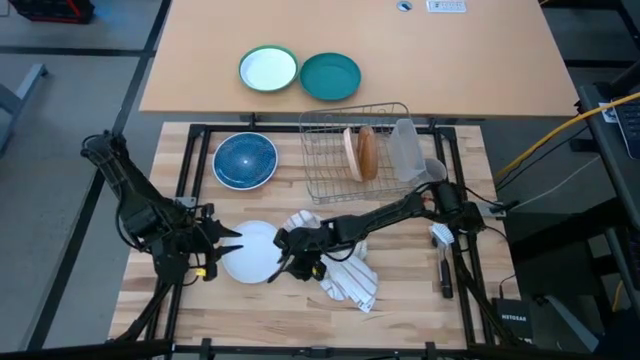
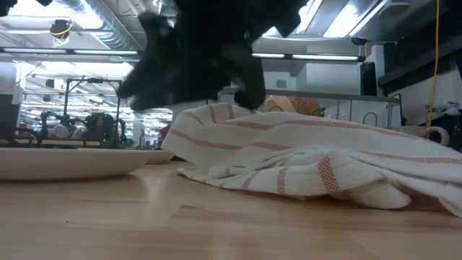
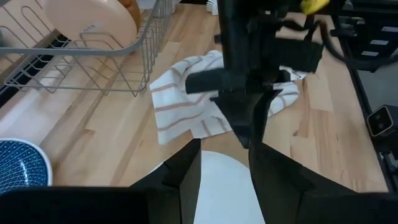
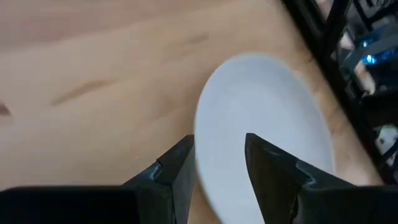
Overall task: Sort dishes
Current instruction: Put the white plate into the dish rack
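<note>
The plain white plate (image 1: 252,255) lies flat on the wooden table just left of its middle, seen low in the low view (image 2: 65,162). My left gripper (image 1: 232,243) is part open high above the plate's left rim, and the plate (image 3: 227,193) shows between its fingers. My right gripper (image 1: 283,258) is open at the plate's right rim, with the plate (image 4: 267,106) ahead of it. The dark blue plate (image 1: 245,160) lies flat farther back. The tan-brown plate (image 1: 353,152) stands on edge in the wire rack (image 1: 325,135). My left gripper stands part open high over the white plate's left rim (image 3: 211,162), slanting down from the table's left; no finger touches it. My right gripper straddles the right rim (image 4: 202,143), one finger (image 4: 273,168) over the plate and one (image 4: 177,165) outside it; touch cannot be told.
A white towel with red stripes (image 1: 350,280) lies crumpled just right of the white plate, under my right arm. A clear cup (image 1: 405,145) stands at the rack's right end. A teal plate (image 1: 330,76) and a green-rimmed white plate (image 1: 268,70) lie on the far table.
</note>
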Robot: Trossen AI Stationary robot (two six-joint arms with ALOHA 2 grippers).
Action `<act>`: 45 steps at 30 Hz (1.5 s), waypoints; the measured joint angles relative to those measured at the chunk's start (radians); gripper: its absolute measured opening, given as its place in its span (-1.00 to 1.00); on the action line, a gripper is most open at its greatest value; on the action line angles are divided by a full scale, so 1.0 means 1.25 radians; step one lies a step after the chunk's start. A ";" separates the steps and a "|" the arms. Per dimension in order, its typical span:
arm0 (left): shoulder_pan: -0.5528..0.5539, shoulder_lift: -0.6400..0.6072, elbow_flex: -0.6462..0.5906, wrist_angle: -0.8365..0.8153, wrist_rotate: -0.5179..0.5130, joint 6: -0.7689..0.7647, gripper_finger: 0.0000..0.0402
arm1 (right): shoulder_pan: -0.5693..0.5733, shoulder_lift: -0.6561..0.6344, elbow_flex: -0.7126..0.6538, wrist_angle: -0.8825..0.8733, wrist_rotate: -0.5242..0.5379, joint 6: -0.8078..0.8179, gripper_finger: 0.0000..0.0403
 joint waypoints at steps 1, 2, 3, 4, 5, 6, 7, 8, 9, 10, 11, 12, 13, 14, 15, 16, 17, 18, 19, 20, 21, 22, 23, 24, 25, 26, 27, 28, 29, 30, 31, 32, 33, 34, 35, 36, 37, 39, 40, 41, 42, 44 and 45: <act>0.000 0.000 0.000 -0.001 0.000 -0.001 -0.38 | 0.000 0.009 0.000 0.001 0.004 0.000 -0.28; 0.000 0.000 0.000 0.001 0.000 -0.001 -0.38 | 0.000 0.015 0.000 0.005 0.007 0.000 -0.28; 0.000 0.000 0.000 0.000 0.000 0.000 -0.38 | 0.000 0.022 0.000 0.004 0.012 0.000 -0.28; 0.000 0.000 0.000 0.000 0.000 0.000 -0.38 | 0.000 0.030 0.000 0.003 0.016 0.000 -0.28; 0.000 0.000 0.000 0.003 0.000 0.000 -0.38 | 0.000 0.035 0.000 0.004 0.022 0.001 -0.28; 0.000 0.000 0.000 0.002 0.000 0.000 -0.38 | 0.000 0.039 0.000 0.002 0.031 0.001 -0.28; 0.000 0.000 0.000 0.004 0.000 0.000 -0.38 | 0.000 0.046 0.000 0.003 0.041 0.001 -0.28; 0.000 0.000 0.000 0.004 0.000 0.000 -0.38 | 0.000 0.049 0.000 0.007 0.048 0.001 -0.28; 0.000 0.000 0.000 0.003 0.000 0.000 -0.38 | 0.000 0.050 0.000 0.005 0.060 0.001 -0.28; 0.000 0.000 0.000 0.004 0.000 0.000 -0.38 | 0.000 0.053 -0.001 0.004 0.066 0.001 -0.28; 0.000 0.000 0.000 0.004 0.000 0.000 -0.38 | -0.001 0.057 0.000 0.012 0.071 0.001 -0.28; 0.000 0.000 0.000 0.003 0.000 0.000 -0.38 | -0.001 0.060 0.000 0.012 0.080 0.002 -0.28; 0.000 0.000 0.000 0.004 0.000 0.000 -0.38 | -0.003 0.062 0.000 0.006 0.083 0.001 -0.28; 0.000 0.000 0.000 0.004 0.000 0.000 -0.38 | -0.006 0.069 -0.001 0.010 0.083 0.001 -0.28; 0.000 0.000 0.000 0.004 0.000 0.000 -0.38 | -0.007 0.074 0.000 0.017 0.083 0.003 -0.28; 0.000 0.000 0.000 0.004 0.000 0.000 -0.38 | -0.007 0.076 0.000 0.010 0.085 0.003 -0.28; 0.000 0.000 -0.001 0.005 0.000 0.000 -0.38 | -0.011 0.079 -0.001 0.009 0.089 0.003 -0.28; 0.001 0.000 -0.001 0.005 0.000 0.000 -0.38 | -0.011 0.085 -0.001 0.019 0.090 0.003 -0.28; 0.001 0.000 0.000 0.005 0.000 0.000 -0.38 | -0.011 0.087 -0.001 0.027 0.090 0.005 -0.28; 0.001 0.000 -0.001 0.005 0.000 0.000 -0.38 | -0.012 0.088 -0.001 0.028 0.091 0.006 -0.28; 0.001 0.000 -0.001 0.005 0.000 0.000 -0.38 | -0.013 0.089 -0.001 0.033 0.091 0.006 -0.28; 0.001 0.000 -0.001 0.006 -0.001 0.000 -0.38 | -0.015 0.089 -0.001 0.038 0.093 0.006 -0.28; 0.001 0.000 -0.001 0.005 -0.001 0.000 -0.38 | -0.017 0.089 -0.001 0.041 0.096 0.006 -0.28; 0.001 0.000 -0.001 0.006 0.000 0.000 -0.38 | -0.017 0.088 -0.001 0.045 0.096 0.007 -0.29; 0.001 0.000 -0.001 0.005 0.000 0.000 -0.38 | -0.018 0.088 -0.001 0.045 0.097 0.007 -0.30; 0.001 0.000 -0.001 0.005 -0.001 0.000 -0.38 | -0.022 0.088 -0.001 0.045 0.097 0.007 -0.32; 0.001 0.000 -0.001 0.006 -0.001 0.001 -0.38 | -0.023 0.088 -0.001 0.044 0.096 0.007 -0.34; 0.001 0.001 -0.001 0.005 0.000 0.001 -0.38 | -0.023 0.088 -0.001 0.043 0.096 0.007 -0.37; 0.001 0.001 -0.001 0.005 0.000 0.000 -0.38 | -0.026 0.088 -0.001 0.042 0.097 0.007 -0.41; 0.001 0.000 -0.001 0.005 -0.001 0.001 -0.38 | -0.027 0.088 -0.001 0.040 0.095 0.009 -0.45; 0.001 0.000 -0.001 0.006 -0.001 0.001 -0.38 | -0.027 0.088 -0.001 0.037 0.094 0.009 -0.49; 0.001 0.001 -0.001 0.005 -0.001 0.001 -0.38 | -0.027 0.088 -0.001 0.036 0.092 0.009 -0.54; 0.001 0.001 -0.001 0.005 -0.001 0.001 -0.38 | -0.027 0.088 -0.001 0.037 0.090 0.009 -0.58; 0.001 0.000 -0.001 0.005 -0.001 0.001 -0.38 | -0.027 0.088 -0.001 0.039 0.089 0.010 -0.62; 0.001 0.001 -0.001 0.005 -0.001 0.001 -0.38 | -0.027 0.088 -0.001 0.042 0.089 0.011 -0.66; 0.001 0.001 -0.001 0.005 -0.001 0.001 -0.38 | -0.027 0.088 -0.001 0.042 0.089 0.012 -0.70; 0.001 0.001 -0.001 0.005 -0.001 0.001 -0.38 | -0.027 0.088 -0.001 0.041 0.089 0.012 -0.74; 0.001 0.001 -0.001 0.005 -0.001 0.001 -0.38 | -0.027 0.088 -0.001 0.039 0.081 0.012 -0.81; 0.001 0.001 -0.001 0.005 -0.001 0.001 -0.38 | -0.027 0.088 -0.001 0.039 0.073 0.012 -0.84; 0.001 0.001 -0.001 0.005 -0.001 0.001 -0.38 | -0.027 0.088 -0.001 0.037 0.067 0.015 -0.88; 0.001 0.001 -0.001 0.005 -0.001 0.001 -0.38 | -0.027 0.088 -0.001 0.035 0.062 0.015 -0.90; 0.001 0.001 -0.001 0.005 -0.001 0.000 -0.38 | -0.027 0.088 -0.001 0.036 0.054 0.014 -0.95; 0.001 0.001 -0.001 0.005 -0.001 0.001 -0.38 | -0.027 0.088 -0.001 0.037 0.053 0.014 -0.96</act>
